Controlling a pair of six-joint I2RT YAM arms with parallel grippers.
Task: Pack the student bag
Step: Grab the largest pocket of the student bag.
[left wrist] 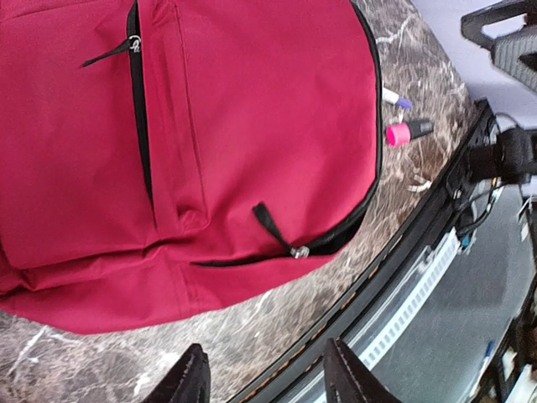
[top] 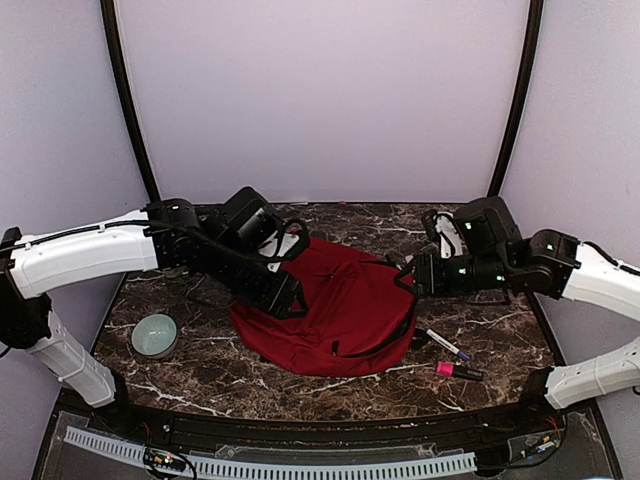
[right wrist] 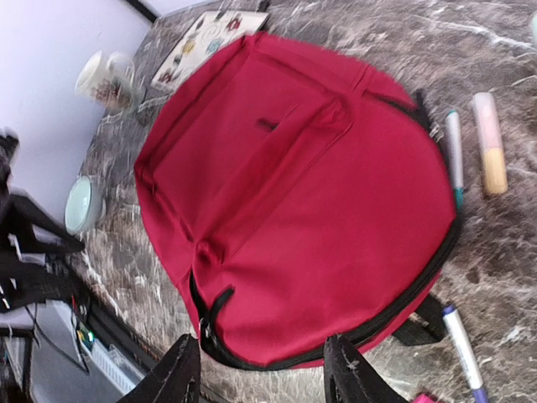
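Observation:
The student bag (top: 335,310) is a dark-red backpack lying flat in the middle of the marble table. Its front pocket zip (left wrist: 138,92) and a black zip pull (left wrist: 275,228) show in the left wrist view. My left gripper (top: 288,300) hangs over the bag's left edge. Its fingers (left wrist: 189,379) stand apart with only table and the front rail between them. My right gripper (top: 405,273) is at the bag's right edge, open. The bag's zipped rim and a zip pull (right wrist: 211,312) lie just beyond its fingertips (right wrist: 179,374).
A pale green bowl (top: 155,335) sits front left. A purple-tipped marker (top: 445,344) and a pink-capped marker (top: 458,371) lie right of the bag. A teal pen (right wrist: 454,159), a yellow highlighter (right wrist: 489,143), a printed card (right wrist: 205,42) and a jar (right wrist: 105,80) lie behind it.

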